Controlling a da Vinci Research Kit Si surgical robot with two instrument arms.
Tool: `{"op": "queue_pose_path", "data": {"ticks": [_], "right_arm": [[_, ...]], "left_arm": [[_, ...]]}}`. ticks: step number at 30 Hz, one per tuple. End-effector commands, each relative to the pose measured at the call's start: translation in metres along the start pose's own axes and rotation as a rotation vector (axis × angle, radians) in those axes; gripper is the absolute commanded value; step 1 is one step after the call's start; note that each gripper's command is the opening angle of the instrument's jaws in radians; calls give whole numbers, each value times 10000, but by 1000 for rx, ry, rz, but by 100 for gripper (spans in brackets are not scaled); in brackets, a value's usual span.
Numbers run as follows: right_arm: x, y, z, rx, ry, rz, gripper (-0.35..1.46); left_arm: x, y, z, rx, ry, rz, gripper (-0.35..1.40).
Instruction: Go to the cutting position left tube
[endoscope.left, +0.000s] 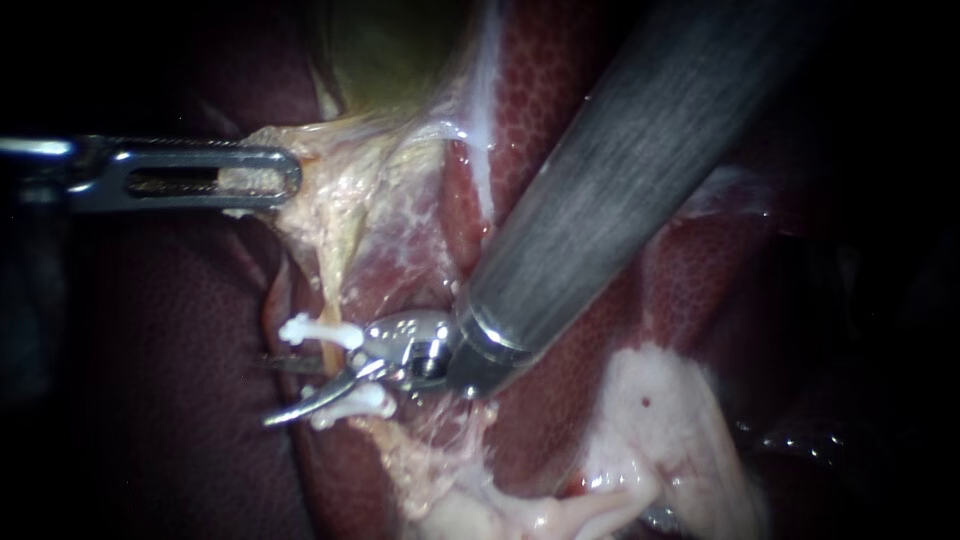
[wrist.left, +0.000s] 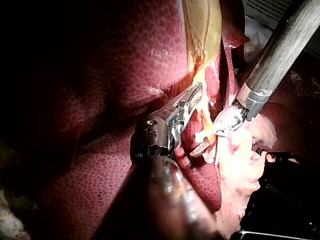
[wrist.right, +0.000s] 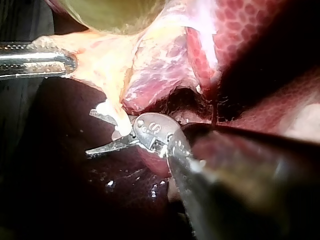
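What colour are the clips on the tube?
White, both clips; the endoscope view shows them best.

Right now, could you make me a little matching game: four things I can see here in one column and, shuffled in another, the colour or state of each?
Things:
1. left instrument
2. right instrument
3. clips
4. gallbladder

Colour or state:
A. yellow-green, at the top of the endoscope view
B. white, two of them
C. jaws shut on pale yellowish tissue
D. jaws open, close to the clips

Pairs: 1-C, 2-D, 3-B, 4-A.
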Motion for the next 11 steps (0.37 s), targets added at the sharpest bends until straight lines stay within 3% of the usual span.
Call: {"op": "queue_pose_path", "data": {"ticks": [1,11], "right_arm": [[0,0,0,0,0,0,130],[0,-1,-1,0,-1,0,132]], "left_arm": [[0,0,0,0,0,0,-35],[1,0,0,-1,0,0,-35]]}}
